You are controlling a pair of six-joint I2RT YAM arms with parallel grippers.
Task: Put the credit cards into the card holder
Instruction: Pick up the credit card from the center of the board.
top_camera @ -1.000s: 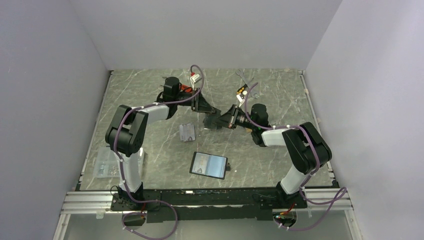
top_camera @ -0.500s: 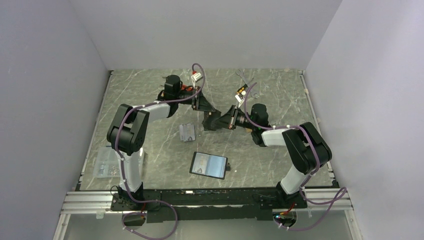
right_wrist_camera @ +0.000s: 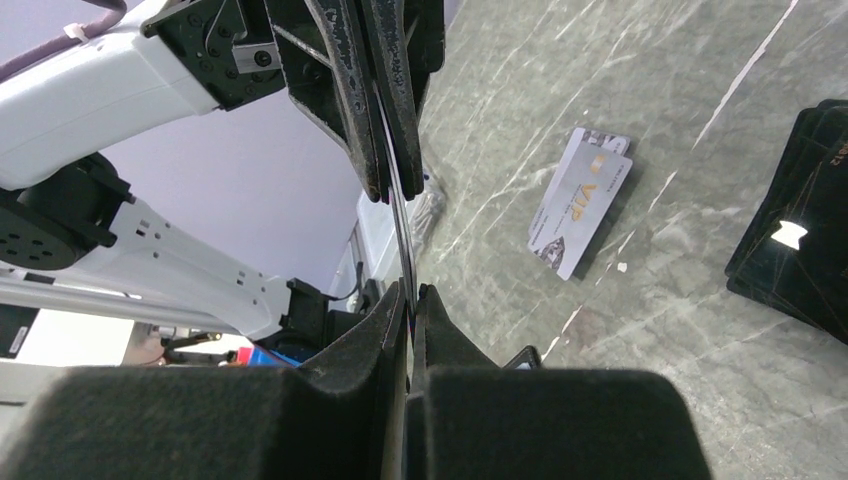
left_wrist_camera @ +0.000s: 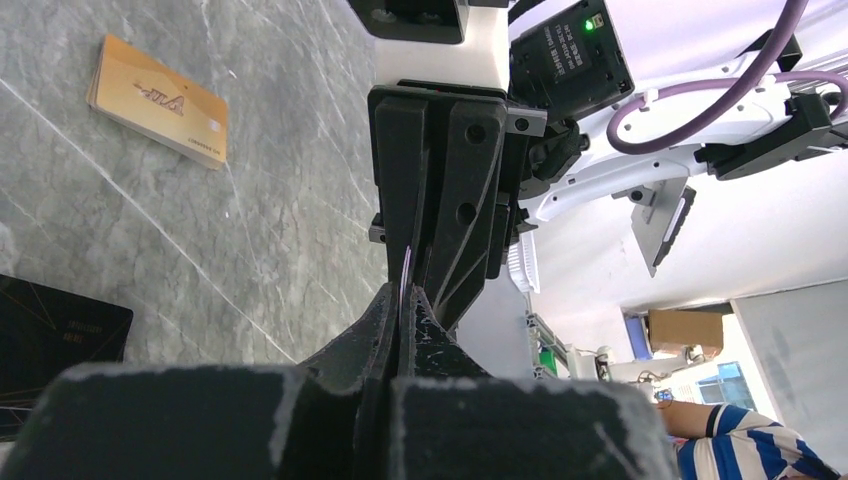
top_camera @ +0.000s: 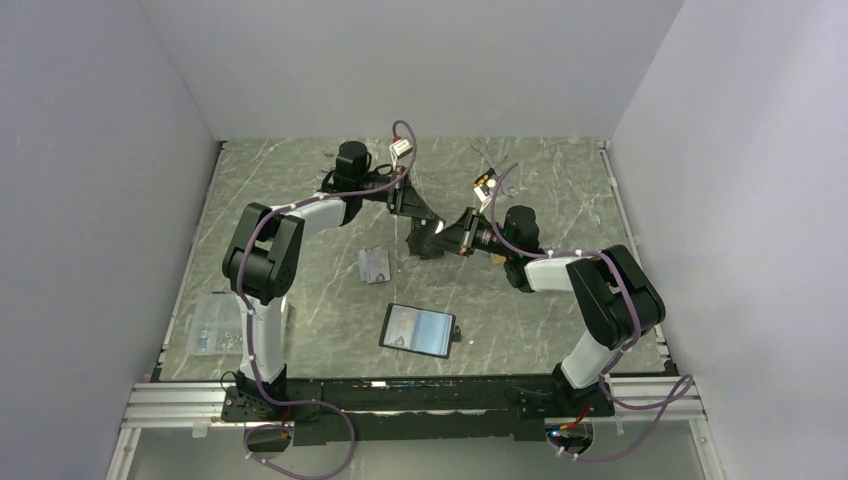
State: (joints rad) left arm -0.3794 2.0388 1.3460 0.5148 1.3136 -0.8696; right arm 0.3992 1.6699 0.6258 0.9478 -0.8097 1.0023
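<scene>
Currently handover step, by judgement: left gripper (left_wrist_camera: 402,305) and right gripper (right_wrist_camera: 410,300) both clamped on same card (right_wrist_camera: 400,240), edge-on, mid-air. Card holder (top_camera: 418,332) lies well apart, nearer bases. Next likely: one releases, other carries card over.

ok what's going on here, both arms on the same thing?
Yes. The left fingers and right fingers are both shut on one thin card, held edge-on above the middle of the table. It looks like a handover between arms. The silver cards lie beside them, and the black card holder lies nearer the bases, untouched.
</scene>
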